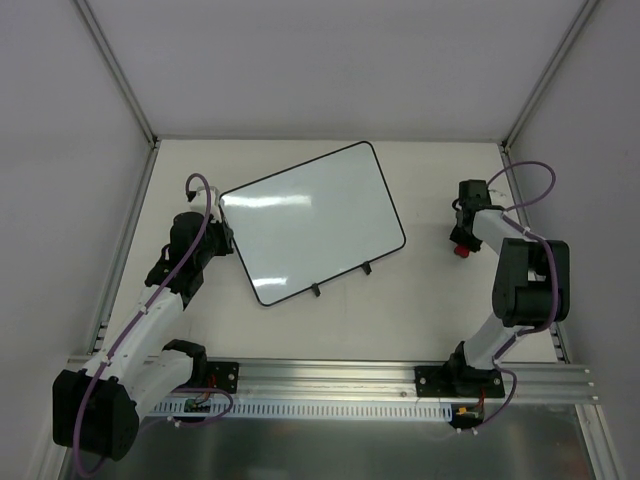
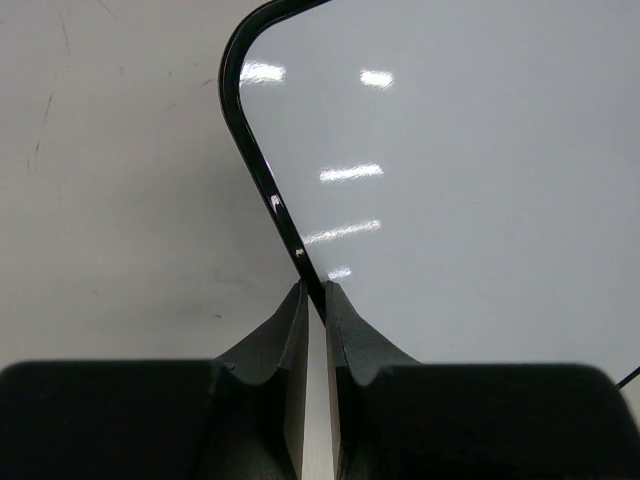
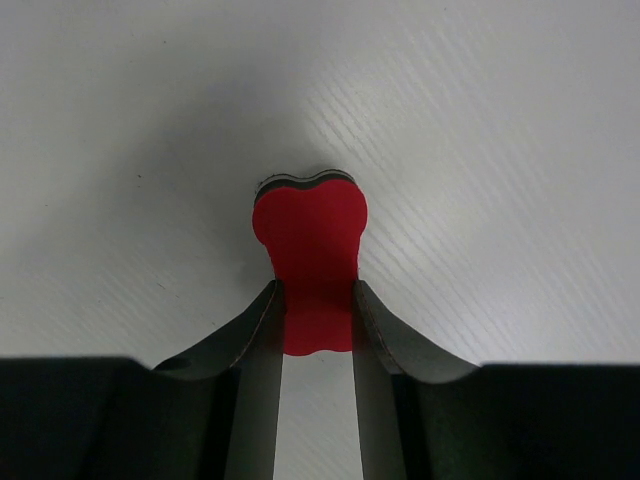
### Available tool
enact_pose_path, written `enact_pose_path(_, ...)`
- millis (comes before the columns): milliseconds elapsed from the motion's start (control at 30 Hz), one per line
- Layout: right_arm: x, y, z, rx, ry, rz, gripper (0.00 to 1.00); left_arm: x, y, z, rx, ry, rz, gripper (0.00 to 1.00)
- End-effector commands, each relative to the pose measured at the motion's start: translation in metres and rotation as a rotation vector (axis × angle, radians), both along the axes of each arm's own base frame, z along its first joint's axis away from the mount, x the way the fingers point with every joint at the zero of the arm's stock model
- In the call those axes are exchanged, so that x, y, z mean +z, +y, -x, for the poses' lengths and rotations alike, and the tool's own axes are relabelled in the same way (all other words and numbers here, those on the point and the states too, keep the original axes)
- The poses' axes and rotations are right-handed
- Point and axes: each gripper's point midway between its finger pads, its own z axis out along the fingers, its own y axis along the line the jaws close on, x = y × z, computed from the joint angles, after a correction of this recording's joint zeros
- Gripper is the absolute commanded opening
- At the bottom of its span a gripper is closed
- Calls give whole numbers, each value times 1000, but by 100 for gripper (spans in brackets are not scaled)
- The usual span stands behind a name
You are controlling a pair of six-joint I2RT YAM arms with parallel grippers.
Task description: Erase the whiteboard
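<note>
A whiteboard [image 1: 312, 222] is tilted up at its left edge in the middle of a matte off-white worktop [image 1: 420, 310], turned at an angle. It is a rectangle with rounded corners, and its glossy white face reflects streaks of overhead light. A thin black rim [image 2: 258, 165] runs around it, and two small black clips [image 1: 316, 290] sit on its near edge.

The left pincer [image 2: 315, 290] is at the board's left edge. Its black fingers are nearly together, clamped on the rim.

Well apart from the board, on the right of the worktop, the right pincer [image 3: 315, 295] is clamped on a small red block [image 3: 310, 225]. The block is flat and smooth, narrow at the waist where the fingers grip it and widening to a two-lobed far end. A thin dark layer shows along that far edge. From the wrist view I cannot tell whether the block touches the worktop.

Plain pale walls [image 1: 300, 60] close in the left, far and right sides, joined by grey metal posts. A ribbed aluminium rail [image 1: 330, 375] along the near edge carries both arm bases. Purple cables [image 1: 203, 190] loop along the arms.
</note>
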Motion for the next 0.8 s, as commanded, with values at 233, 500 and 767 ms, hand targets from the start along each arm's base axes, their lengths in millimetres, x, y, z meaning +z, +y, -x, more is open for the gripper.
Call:
enact_pose_path(233,11,2,1,-63,-10,-68,59,-8,-23,13,-99,63,37,23)
enact_pose_path(500,59,-9,19,-35,-115,11,87,6,-20,13,-75,44,39,67)
enact_pose_path(767,178,-11,34,130,-326,110,99,69,-6,15,5,-65,53,99)
